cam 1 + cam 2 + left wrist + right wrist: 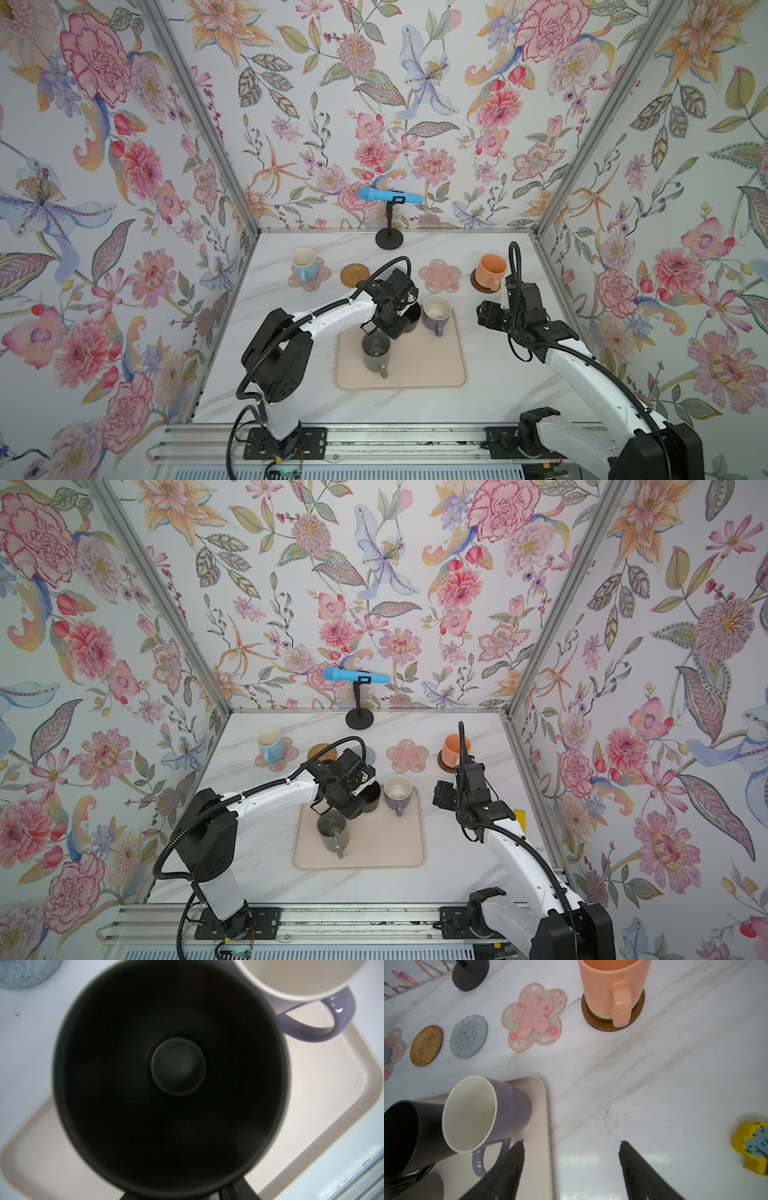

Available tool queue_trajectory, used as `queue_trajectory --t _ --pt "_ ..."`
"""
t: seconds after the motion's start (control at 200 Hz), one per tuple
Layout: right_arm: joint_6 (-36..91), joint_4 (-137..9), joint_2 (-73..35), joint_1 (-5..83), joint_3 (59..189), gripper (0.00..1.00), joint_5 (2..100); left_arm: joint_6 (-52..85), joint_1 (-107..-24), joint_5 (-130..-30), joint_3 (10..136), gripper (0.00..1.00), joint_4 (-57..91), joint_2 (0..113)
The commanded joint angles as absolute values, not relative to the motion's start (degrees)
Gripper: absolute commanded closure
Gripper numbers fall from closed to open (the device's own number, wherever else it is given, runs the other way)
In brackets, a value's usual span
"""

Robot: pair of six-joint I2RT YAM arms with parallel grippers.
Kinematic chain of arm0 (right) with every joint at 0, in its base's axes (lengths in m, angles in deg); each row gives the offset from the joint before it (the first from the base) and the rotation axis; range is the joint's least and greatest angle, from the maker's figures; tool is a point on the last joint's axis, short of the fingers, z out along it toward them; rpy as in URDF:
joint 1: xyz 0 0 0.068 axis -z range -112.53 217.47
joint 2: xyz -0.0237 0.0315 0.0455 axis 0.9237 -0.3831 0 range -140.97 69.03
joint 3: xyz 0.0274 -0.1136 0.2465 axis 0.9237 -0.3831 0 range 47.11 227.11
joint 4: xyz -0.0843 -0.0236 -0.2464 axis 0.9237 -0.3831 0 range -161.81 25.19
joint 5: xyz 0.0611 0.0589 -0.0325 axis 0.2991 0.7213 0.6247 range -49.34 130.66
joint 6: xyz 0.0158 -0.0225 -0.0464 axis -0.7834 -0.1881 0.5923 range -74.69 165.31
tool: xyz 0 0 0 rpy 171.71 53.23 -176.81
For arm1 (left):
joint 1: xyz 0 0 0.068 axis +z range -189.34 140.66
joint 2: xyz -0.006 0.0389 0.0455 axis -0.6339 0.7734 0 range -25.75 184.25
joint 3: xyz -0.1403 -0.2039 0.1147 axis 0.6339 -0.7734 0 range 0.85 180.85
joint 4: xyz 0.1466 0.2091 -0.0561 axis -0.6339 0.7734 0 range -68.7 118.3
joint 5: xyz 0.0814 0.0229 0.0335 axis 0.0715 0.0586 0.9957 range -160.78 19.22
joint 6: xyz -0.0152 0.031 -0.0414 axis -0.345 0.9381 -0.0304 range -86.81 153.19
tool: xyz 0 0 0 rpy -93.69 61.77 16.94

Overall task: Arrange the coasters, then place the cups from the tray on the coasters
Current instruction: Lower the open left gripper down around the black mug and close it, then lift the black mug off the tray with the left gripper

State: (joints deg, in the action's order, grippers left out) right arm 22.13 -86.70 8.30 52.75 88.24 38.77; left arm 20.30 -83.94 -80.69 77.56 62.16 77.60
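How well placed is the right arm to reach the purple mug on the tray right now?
Probably yes: the open right gripper hovers by the tray, the purple mug stands close, handle nearest, and nothing lies between. The black mug crowds only its far side.

Right gripper: jaws wide apart, nothing between them, over the table beside the tray. Purple mug and black mug side by side on tray. Orange mug on brown coaster. Flower coaster, grey-blue coaster and woven coaster lie in a row.
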Motion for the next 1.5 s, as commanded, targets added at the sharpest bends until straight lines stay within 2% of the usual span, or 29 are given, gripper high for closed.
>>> queue_trajectory --t 0.0,0.27,0.39,0.806,1.141,1.491 --pt "22.54 -87.68 8.34 53.08 88.51 0.26 39.39 19.41 -84.52 -78.80 79.24 0.58 62.36 78.99" --pt "22.58 -87.65 8.30 53.33 88.60 0.26 39.61 18.91 -84.51 -77.64 79.43 0.68 61.90 79.86" --pt "22.52 -87.60 8.21 53.41 88.44 0.26 39.69 18.82 -84.51 -77.90 79.65 0.77 61.99 80.31" --pt "22.43 -87.59 8.29 53.44 88.47 0.26 40.22 19.18 -84.51 -76.96 81.65 0.88 61.75 79.15" --pt "22.41 -87.92 8.74 53.52 88.26 0.26 40.23 20.27 -84.34 -76.39 83.57 0.93 62.61 78.63" --pt "22.24 -87.92 8.93 53.52 88.25 0.26 40.66 20.00 -83.06 -75.18 83.25 0.93 62.69 75.92"
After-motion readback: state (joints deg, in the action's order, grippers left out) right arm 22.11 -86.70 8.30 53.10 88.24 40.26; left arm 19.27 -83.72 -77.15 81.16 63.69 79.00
